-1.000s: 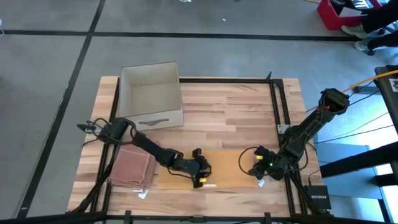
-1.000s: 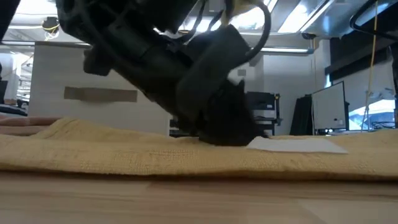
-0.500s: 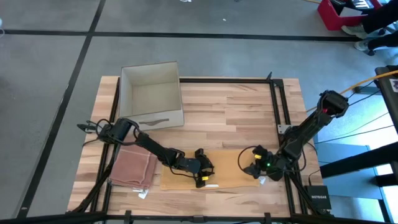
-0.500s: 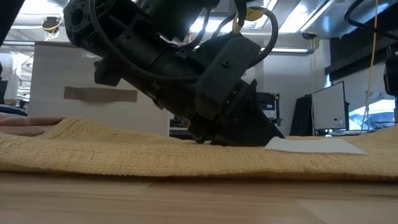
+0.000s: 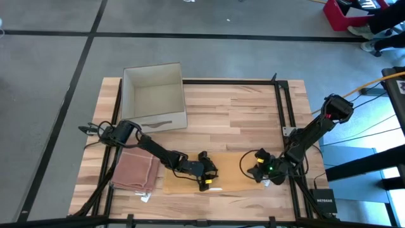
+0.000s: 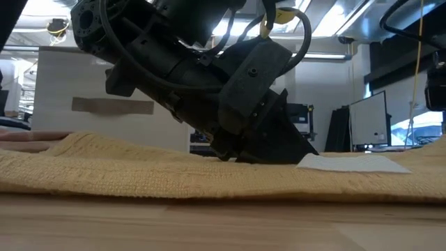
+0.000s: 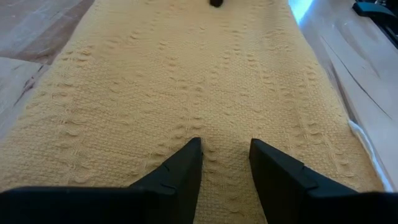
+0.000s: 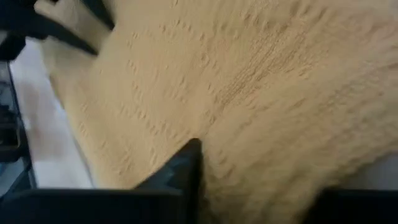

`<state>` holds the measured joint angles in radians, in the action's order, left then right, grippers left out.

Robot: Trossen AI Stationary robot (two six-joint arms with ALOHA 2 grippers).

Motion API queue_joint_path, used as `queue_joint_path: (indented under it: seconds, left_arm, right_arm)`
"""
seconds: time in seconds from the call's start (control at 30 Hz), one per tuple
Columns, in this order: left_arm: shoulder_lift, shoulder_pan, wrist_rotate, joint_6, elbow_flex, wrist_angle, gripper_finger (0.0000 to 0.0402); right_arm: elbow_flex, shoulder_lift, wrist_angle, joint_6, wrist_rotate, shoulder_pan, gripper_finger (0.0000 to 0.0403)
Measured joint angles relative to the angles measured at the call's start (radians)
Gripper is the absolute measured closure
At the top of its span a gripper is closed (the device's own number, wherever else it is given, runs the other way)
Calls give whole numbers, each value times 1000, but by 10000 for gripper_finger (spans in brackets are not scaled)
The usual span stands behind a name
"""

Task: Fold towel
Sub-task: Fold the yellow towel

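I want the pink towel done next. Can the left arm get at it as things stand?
Probably yes: the pink towel lies uncovered beside the left arm's base, but the left gripper is down on the yellow towel and must lift first.

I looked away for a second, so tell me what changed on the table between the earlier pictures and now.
The yellow knitted towel now ends farther from the pink folded cloth. The left gripper lowered slightly onto it, fingers parted on the fabric. The right gripper edged inward over the towel's other end. The open cardboard box stayed put.
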<state>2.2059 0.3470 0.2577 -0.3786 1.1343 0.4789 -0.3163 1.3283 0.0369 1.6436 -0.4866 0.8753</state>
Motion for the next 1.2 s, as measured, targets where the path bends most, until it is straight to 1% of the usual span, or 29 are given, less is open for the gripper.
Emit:
queue_joint_path:
  seconds: [0.1, 0.13, 0.17, 0.3, 0.37, 0.53, 0.63, 0.83, 0.97, 1.1, 1.2]
  left_arm:
    - [0, 0, 0, 0, 0, 0, 270]
    - [0, 0, 0, 0, 0, 0, 270]
    - [0, 0, 0, 1, 0, 0, 270]
    - [0, 0, 0, 8, 0, 1, 270]
    - [0, 0, 0, 8, 0, 1, 270]
    - [0, 0, 0, 8, -1, 2, 270]
    - [0, 0, 0, 8, -1, 2, 270]
    - [-11, 0, -3, 29, -1, 9, 270]
    - [-70, 13, -4, 78, 11, -72, 270]
    - [-176, 37, -8, 67, 30, -265, 270]
    - [-195, 50, -3, -2, 29, -435, 270]
  right_arm:
    - [-20, -13, 3, -21, 8, 0, 370]
    - [-31, -19, 0, -34, 7, 0, 383]
    - [-45, -24, -9, -48, 4, 0, 388]
    - [-113, -35, -49, -55, -21, -14, 365]
    - [-148, -35, -66, -63, -25, -26, 362]
    - [-208, -33, -51, -117, -77, -64, 388]
    - [-224, -33, -26, -158, -80, -100, 390]
    - [-239, -33, -22, -216, -89, -172, 364]
    - [-239, -33, -36, -262, -75, -191, 374]
    - [-239, -33, -57, -274, -69, -189, 387]
    - [-239, -33, -56, -288, -54, -189, 382]
